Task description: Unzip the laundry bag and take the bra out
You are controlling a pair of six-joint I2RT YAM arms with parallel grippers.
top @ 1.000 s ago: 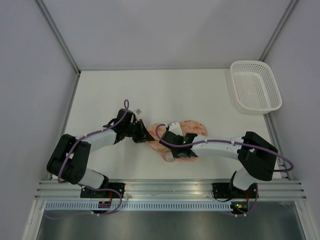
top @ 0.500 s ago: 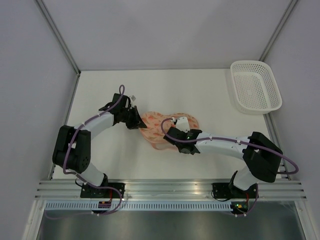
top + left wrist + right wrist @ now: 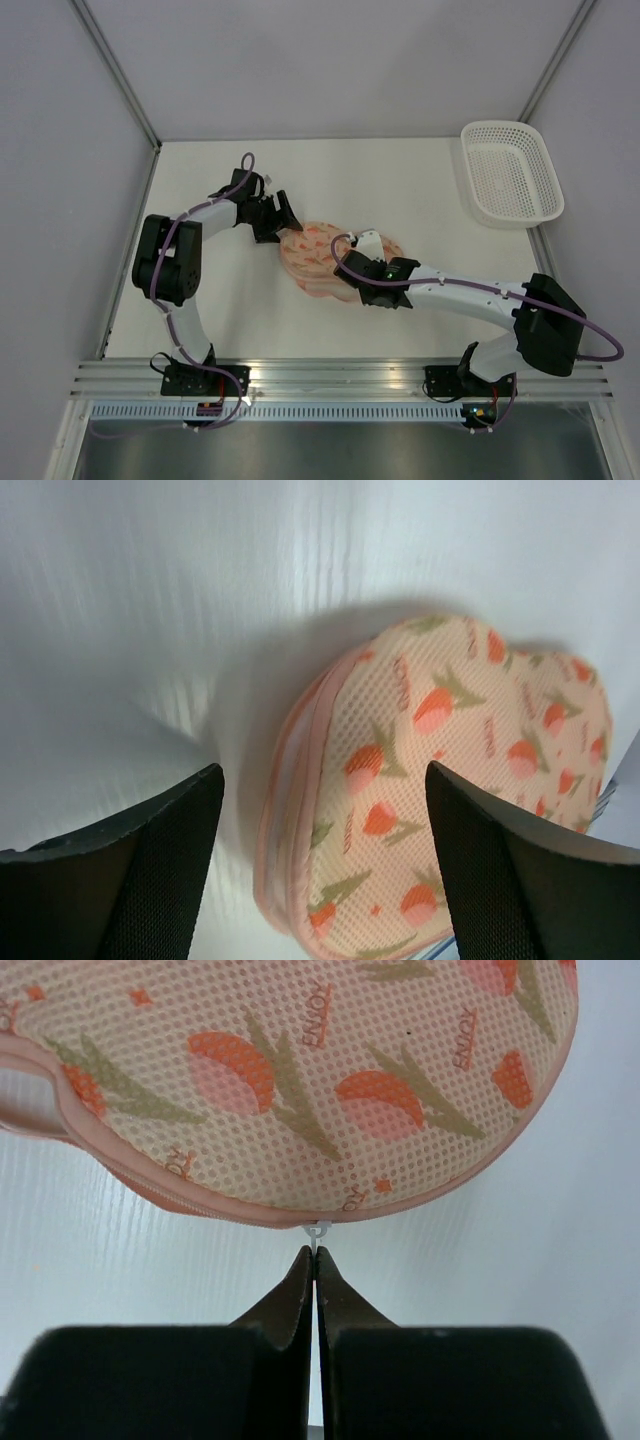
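Mesh laundry bag point(image 3: 318, 256) mid-table, long axis left-right; bra unseen. Your right gripper point(image 3: 316, 1265) is pinched on zip pull point(image 3: 316, 1231) at bag's near edge. Left gripper point(image 3: 322, 780) gapes wide at bag's left end.

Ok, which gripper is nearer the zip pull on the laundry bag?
Right. The right gripper is shut on the zip pull at the laundry bag edge; the left gripper hangs open at the bag's left end, away from the pull.
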